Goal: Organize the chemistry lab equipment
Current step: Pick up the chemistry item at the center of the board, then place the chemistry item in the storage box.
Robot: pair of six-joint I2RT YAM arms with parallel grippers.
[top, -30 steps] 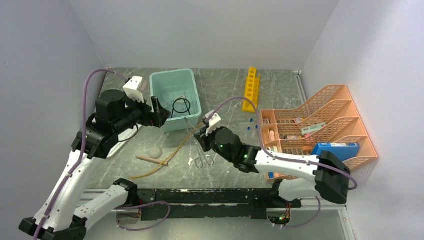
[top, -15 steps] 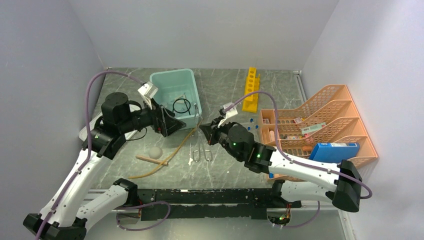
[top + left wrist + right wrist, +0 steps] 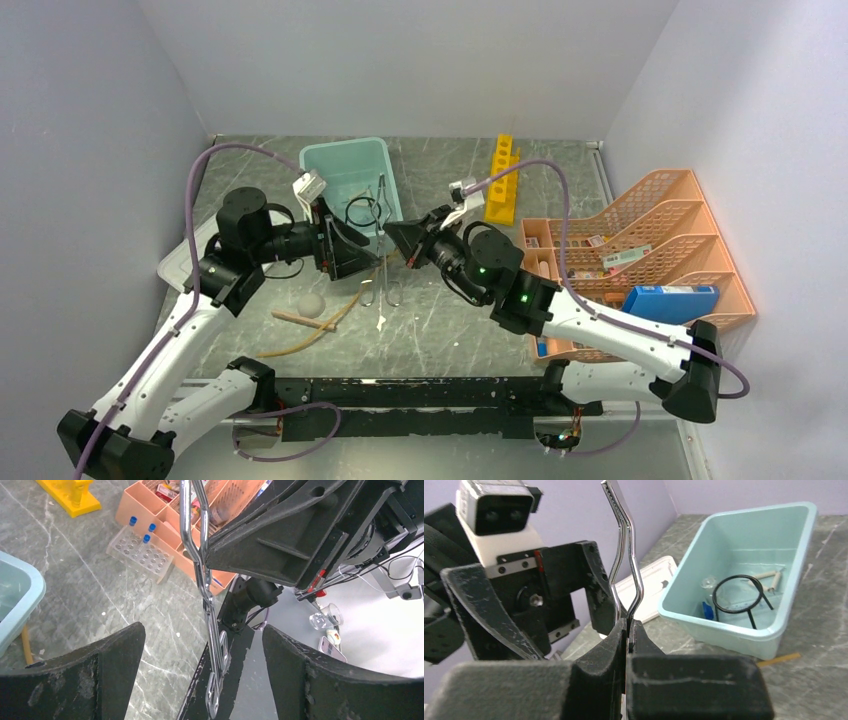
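Observation:
Silver metal tongs hang upright in the air beside the tub, and my right gripper is shut on their middle. The handle loops point down and the bent tips point up. My left gripper is open, with one finger on each side of the tongs, not touching them. The two grippers face each other, left and right. A black wire ring stand lies in the tub. On the table lie a tan hose, a wooden stick and a yellow rack.
The pale teal tub stands at the back left, its lid under my left arm. An orange organiser with a blue box fills the right side. Blue-capped tubes stand in a clear rack. A white ball lies by the stick.
My right gripper has lifted the tongs off the table and carried them straight up. My left gripper has swung right until its open fingers stand on either side of the tongs.

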